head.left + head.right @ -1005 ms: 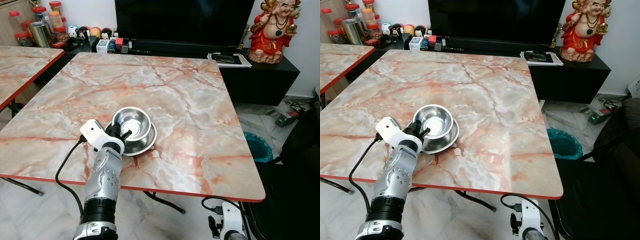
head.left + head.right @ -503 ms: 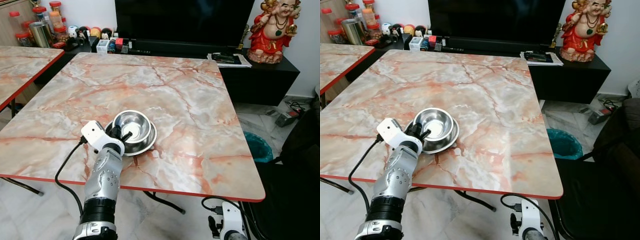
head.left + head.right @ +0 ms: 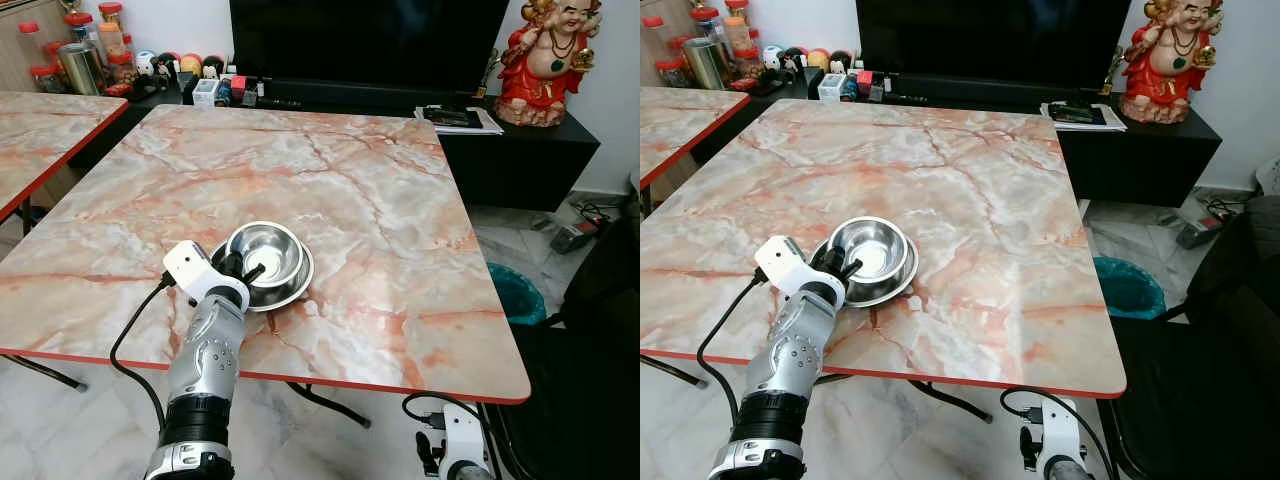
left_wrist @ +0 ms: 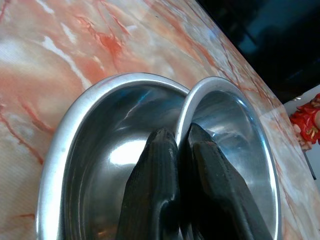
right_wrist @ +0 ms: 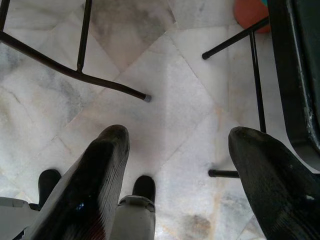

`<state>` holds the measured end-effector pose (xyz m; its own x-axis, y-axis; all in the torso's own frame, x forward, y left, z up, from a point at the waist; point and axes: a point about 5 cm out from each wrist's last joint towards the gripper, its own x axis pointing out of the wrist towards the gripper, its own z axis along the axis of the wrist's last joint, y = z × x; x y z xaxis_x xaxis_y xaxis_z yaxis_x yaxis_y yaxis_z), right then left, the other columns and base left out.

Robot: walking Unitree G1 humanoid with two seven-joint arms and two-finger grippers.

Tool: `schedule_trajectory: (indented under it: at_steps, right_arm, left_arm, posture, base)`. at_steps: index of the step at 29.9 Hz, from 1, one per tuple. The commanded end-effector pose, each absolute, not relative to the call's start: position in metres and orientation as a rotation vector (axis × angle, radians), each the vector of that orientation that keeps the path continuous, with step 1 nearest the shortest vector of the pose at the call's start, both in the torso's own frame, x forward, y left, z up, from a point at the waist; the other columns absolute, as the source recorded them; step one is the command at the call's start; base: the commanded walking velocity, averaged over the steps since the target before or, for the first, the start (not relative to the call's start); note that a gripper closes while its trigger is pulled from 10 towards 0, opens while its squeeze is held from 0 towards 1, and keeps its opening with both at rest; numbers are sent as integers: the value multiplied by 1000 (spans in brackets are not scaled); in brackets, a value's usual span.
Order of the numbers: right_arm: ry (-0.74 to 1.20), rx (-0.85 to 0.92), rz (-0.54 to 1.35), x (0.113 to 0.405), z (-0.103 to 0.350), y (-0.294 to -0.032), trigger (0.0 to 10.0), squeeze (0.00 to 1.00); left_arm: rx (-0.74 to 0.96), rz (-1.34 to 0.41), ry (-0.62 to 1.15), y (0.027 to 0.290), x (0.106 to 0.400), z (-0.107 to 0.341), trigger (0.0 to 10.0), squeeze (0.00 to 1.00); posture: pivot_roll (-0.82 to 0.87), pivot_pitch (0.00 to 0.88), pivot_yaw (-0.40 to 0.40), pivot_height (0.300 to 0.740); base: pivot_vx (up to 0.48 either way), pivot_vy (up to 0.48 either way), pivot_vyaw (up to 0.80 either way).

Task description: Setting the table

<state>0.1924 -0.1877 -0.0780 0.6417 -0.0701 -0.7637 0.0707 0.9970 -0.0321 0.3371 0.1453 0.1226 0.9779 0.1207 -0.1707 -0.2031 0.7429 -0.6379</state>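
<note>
Two steel bowls sit nested near the front middle of the marble table (image 3: 380,190). The smaller bowl (image 3: 268,250) rests tilted inside the wider bowl (image 3: 291,289). My left gripper (image 3: 246,271) is shut on the near rim of the smaller bowl. In the left wrist view, one black finger (image 4: 159,170) lies inside the wider bowl (image 4: 95,135) and the other inside the smaller bowl (image 4: 240,145), with the rim pinched between them. My right gripper (image 5: 177,137) hangs open above the floor beside the table, and its arm (image 3: 456,450) is low at the front right.
A second marble table (image 3: 40,130) stands at the left. Behind are a black TV cabinet (image 3: 500,140) with a red statue (image 3: 545,60), jars (image 3: 80,50) and small items. A teal bin (image 3: 518,292) and a dark chair (image 3: 600,300) stand at the right.
My left gripper has lowered the smaller bowl a little, so it sits deeper in the wider bowl. The right arm has not moved.
</note>
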Motion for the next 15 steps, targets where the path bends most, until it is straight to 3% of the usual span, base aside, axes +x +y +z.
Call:
schedule_trajectory:
  at_steps: [1, 2, 3, 4, 5, 9, 10, 11, 12, 13, 14, 15]
  right_arm:
    - [855, -3, -83, 196, -76, -188, 10000, 0]
    - [855, -4, -83, 196, -76, -188, 10000, 0]
    - [854, -4, -83, 197, -76, -188, 10000, 0]
    - [854, -4, -83, 197, -76, -188, 10000, 0]
    - [854, -3, -84, 197, -75, -188, 10000, 0]
    - [854, -3, -85, 197, -76, -188, 10000, 0]
    - [854, -3, -85, 197, -76, -188, 10000, 0]
    - [854, -3, -85, 197, -76, -188, 10000, 0]
    - [854, -2, -85, 197, -76, -188, 10000, 0]
    - [854, -2, -86, 197, -76, -188, 10000, 0]
    - [854, -2, -86, 197, -76, -188, 10000, 0]
    - [854, -2, -86, 197, -76, -188, 10000, 0]
  left_arm:
    - [-698, 156, 116, 141, 341, 130, 10000, 1000]
    - [-698, 154, 115, 141, 341, 130, 10000, 1000]
    - [-697, 152, 114, 141, 341, 130, 10000, 435]
    - [-697, 151, 114, 141, 342, 130, 10000, 435]
    - [-697, 151, 114, 141, 342, 130, 10000, 0]
    - [-703, 156, 108, 142, 342, 130, 10000, 0]
    - [-702, 156, 108, 142, 342, 130, 10000, 188]
    - [-702, 156, 108, 142, 342, 130, 10000, 188]
    - [-702, 156, 108, 142, 342, 130, 10000, 106]
    - [-703, 156, 108, 142, 342, 130, 10000, 106]
    - [-702, 156, 108, 142, 342, 130, 10000, 0]
    - [-701, 156, 109, 142, 342, 130, 10000, 0]
  posture:
    - [37, 0, -29, 714]
    - [37, 0, -29, 714]
    - [37, 0, -29, 714]
    - [37, 0, -29, 714]
    - [37, 0, -29, 714]
    - [37, 0, -28, 714]
    - [37, 0, -28, 714]
    - [37, 0, -28, 714]
    - [37, 0, -28, 714]
    - [37, 0, -28, 714]
    - [37, 0, -28, 714]
    - [37, 0, -28, 714]
  base:
    - [0, 0, 0]
    - [0, 0, 0]
    - [0, 0, 0]
    - [0, 0, 0]
    - [0, 0, 0]
    - [0, 0, 0]
    - [0, 0, 0]
    - [0, 0, 0]
    - [0, 0, 0]
    - [0, 0, 0]
    - [0, 0, 0]
    - [0, 0, 0]
